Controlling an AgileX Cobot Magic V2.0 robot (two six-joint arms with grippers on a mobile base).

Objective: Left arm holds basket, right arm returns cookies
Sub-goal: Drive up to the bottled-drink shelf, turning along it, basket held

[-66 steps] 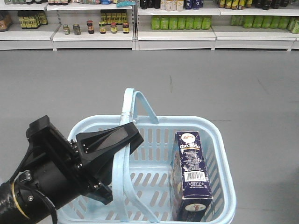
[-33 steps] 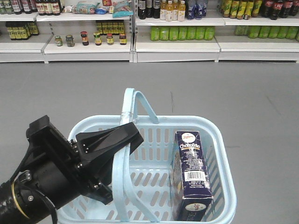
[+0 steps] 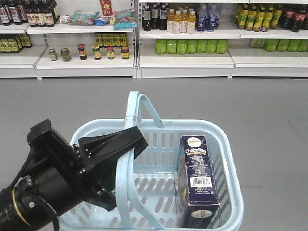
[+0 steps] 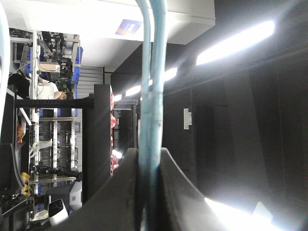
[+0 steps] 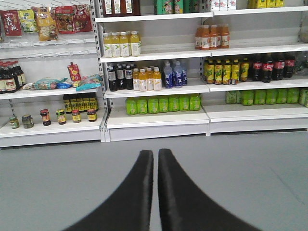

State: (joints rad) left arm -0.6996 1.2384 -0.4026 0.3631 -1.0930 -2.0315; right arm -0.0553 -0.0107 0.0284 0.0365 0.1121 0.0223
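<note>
The basket (image 3: 192, 123) loses its near rim to the front view's bottom edge, and the left arm (image 3: 48, 187) runs off the corner. Labels on the jars (image 3: 81, 51) are too small to read — the Chocofello box's (image 3: 196, 173) fine print likewise.

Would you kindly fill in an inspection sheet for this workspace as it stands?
Surface: bare grey floor.
Job's things: cookies box standing inside the basket, right side.
Clutter: nothing seen.
Grippers: left gripper shut on the basket's handles; right gripper shut, empty.
Cables: black lead looping by the left arm.
Surroundings: stocked shop shelves ahead, with bottles and jars.
</note>
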